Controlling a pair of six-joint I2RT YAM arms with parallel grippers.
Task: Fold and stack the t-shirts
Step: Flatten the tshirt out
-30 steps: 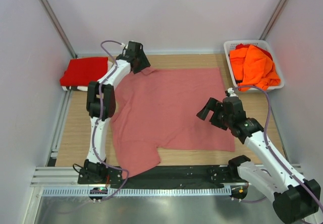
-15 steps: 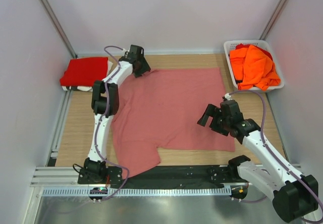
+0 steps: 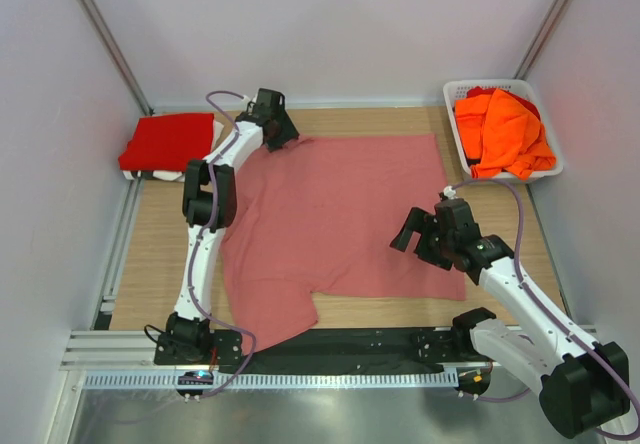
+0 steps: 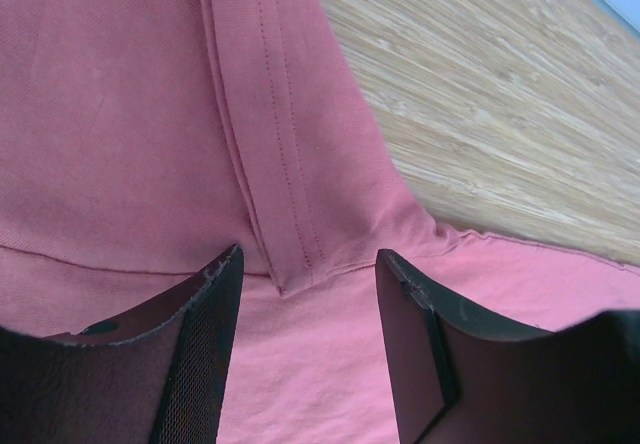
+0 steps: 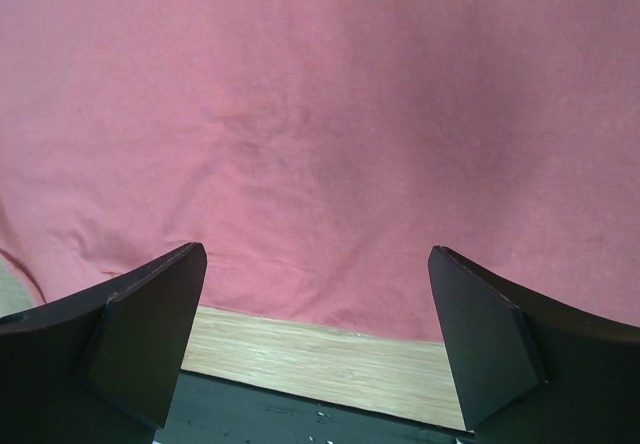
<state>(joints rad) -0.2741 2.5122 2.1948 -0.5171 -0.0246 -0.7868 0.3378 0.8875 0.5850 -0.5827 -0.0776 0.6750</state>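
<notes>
A dusty rose-pink t-shirt [image 3: 330, 214] lies spread flat across the middle of the table. My left gripper [image 3: 283, 139] hovers at its far left corner. In the left wrist view it [image 4: 310, 264] is open, and a stitched sleeve hem of the pink cloth [image 4: 280, 164] lies below between the fingers. My right gripper [image 3: 408, 232] stands wide open low over the shirt's near right part. The right wrist view shows the gripper [image 5: 318, 264] above the pink hem [image 5: 320, 294], gripping nothing. A folded red t-shirt [image 3: 168, 141] rests at the far left. Orange t-shirts [image 3: 505, 129] fill the basket.
The white lattice basket [image 3: 455, 89] stands at the far right corner. Bare wood [image 3: 150, 264] shows left of the pink shirt, and a strip [image 5: 330, 354] shows in front of its hem. The black base rail [image 3: 380, 344] runs along the near edge. Walls close in both sides.
My right gripper has moved a little toward the near edge of the pink shirt. The left arm has shifted slightly at the far left corner; its gripper stays there.
</notes>
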